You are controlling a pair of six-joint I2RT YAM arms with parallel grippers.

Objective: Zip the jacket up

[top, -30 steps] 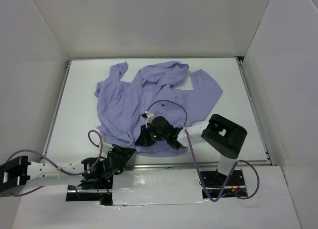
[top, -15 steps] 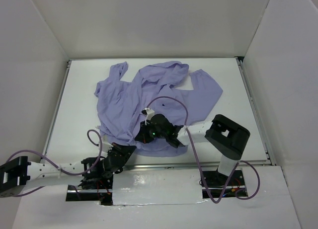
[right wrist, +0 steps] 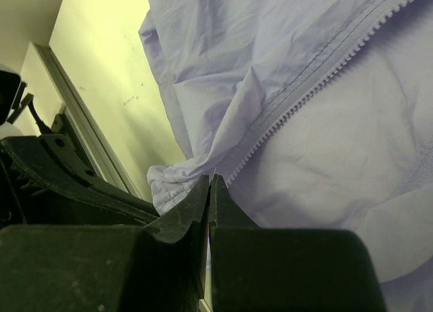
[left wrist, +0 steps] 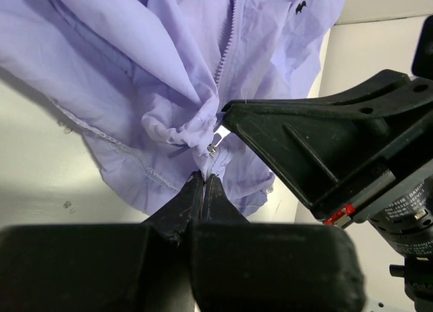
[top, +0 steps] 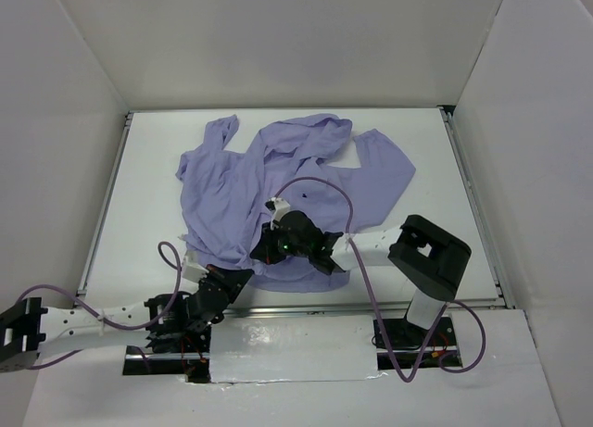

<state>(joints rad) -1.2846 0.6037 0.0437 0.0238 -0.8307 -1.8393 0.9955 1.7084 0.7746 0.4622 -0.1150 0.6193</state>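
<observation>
The lavender jacket (top: 278, 177) lay crumpled across the middle of the white worktop (top: 148, 186), hood toward 12 o'clock, sleeves out at 10 and 2 o'clock, hem toward 6 o'clock near the arms. The left gripper (left wrist: 205, 180) had its jaws pinched together on the hem fabric at the foot of the zipper (left wrist: 226, 48). The right gripper (right wrist: 211, 183) came in from 3 o'clock, jaws pressed together on the fabric at the lowest zipper teeth, just beside the left one. A tiny dark chest mark (left wrist: 301, 6) showed beyond.
</observation>
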